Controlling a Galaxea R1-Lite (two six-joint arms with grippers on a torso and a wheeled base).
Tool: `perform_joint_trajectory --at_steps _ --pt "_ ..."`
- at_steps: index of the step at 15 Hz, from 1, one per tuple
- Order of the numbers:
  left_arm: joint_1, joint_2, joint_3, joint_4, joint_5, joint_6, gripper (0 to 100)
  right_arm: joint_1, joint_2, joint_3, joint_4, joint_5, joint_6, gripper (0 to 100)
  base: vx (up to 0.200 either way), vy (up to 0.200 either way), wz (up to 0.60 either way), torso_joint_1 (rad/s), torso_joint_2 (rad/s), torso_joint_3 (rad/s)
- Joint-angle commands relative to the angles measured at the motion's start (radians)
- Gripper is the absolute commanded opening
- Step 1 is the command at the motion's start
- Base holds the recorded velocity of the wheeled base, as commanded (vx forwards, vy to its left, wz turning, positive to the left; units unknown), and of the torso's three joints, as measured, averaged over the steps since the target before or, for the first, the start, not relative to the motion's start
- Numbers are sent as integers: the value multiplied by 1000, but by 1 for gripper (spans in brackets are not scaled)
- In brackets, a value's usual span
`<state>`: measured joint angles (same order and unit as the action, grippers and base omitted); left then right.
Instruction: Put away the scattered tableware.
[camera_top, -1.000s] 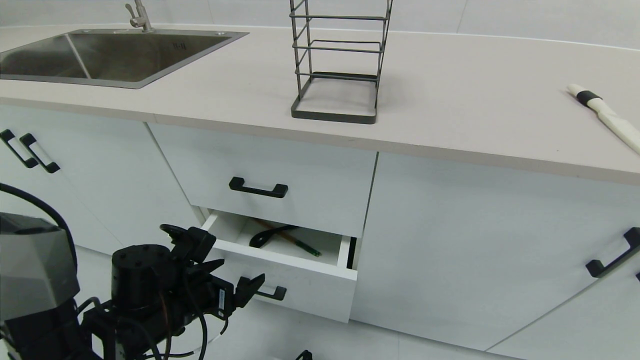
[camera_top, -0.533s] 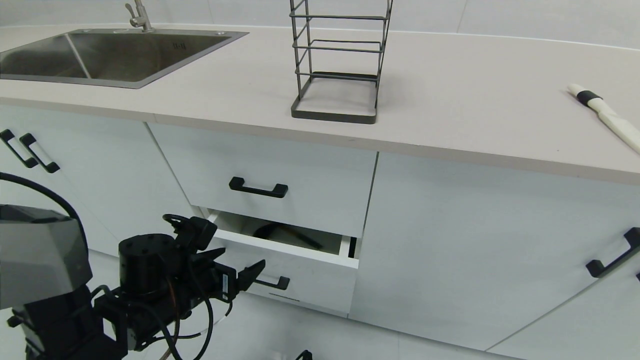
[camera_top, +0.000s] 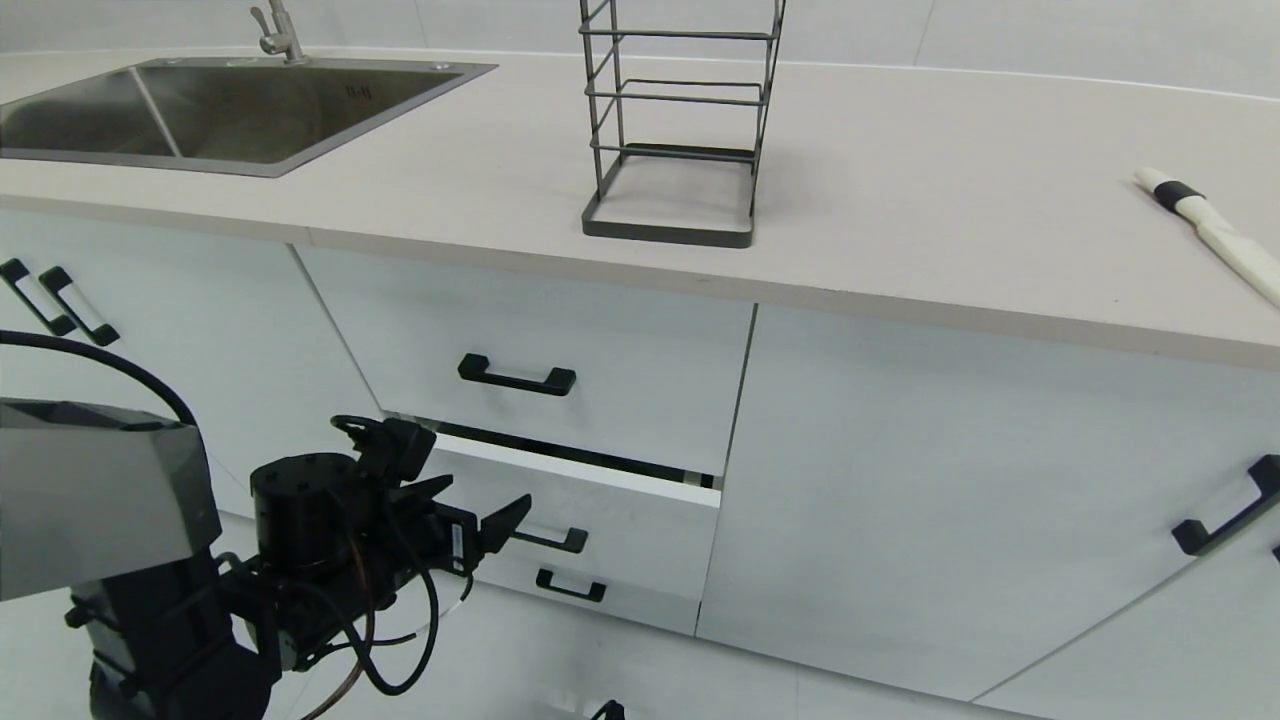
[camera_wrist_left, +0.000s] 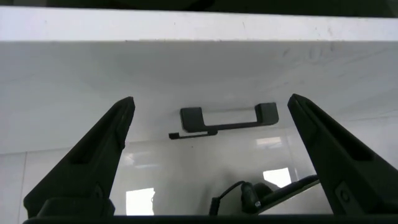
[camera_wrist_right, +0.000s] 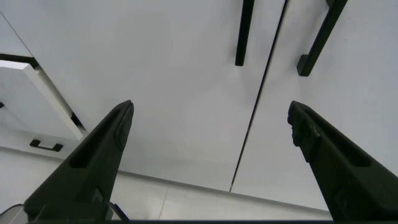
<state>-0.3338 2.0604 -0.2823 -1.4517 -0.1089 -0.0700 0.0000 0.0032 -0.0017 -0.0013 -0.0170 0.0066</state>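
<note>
Almost flush, smooth white drawer (camera_top: 625, 525); slim black bar handle (camera_top: 550, 541).

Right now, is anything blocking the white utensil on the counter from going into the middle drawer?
Yes. The middle drawer is nearly shut, with only a thin gap at its top, so its own front bars the way in. The white utensil lies on the counter, far to the right.
</note>
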Motion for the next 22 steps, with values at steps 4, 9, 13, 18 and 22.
perform_joint_trajectory --at_steps 4,9,13,18,22 --pt "2 14 -32 1 0 1 100 0 1 0 0 0 0 100 0 0 0 0 0 0" --pt "4 32 -92 -1 0 3 100 0 1 0 0 0 0 100 0 0 0 0 0 0" --pt "6 41 -107 -6 -2 6 100 0 1 0 0 0 1 100 0 0 0 0 0 0" --pt "12 29 -58 -56 -5 4 100 0 3 0 0 0 1 100 0 0 0 0 0 0" --pt "-28 -206 135 -82 -9 -5 100 0 1 0 0 0 0 100 0 0 0 0 0 0"
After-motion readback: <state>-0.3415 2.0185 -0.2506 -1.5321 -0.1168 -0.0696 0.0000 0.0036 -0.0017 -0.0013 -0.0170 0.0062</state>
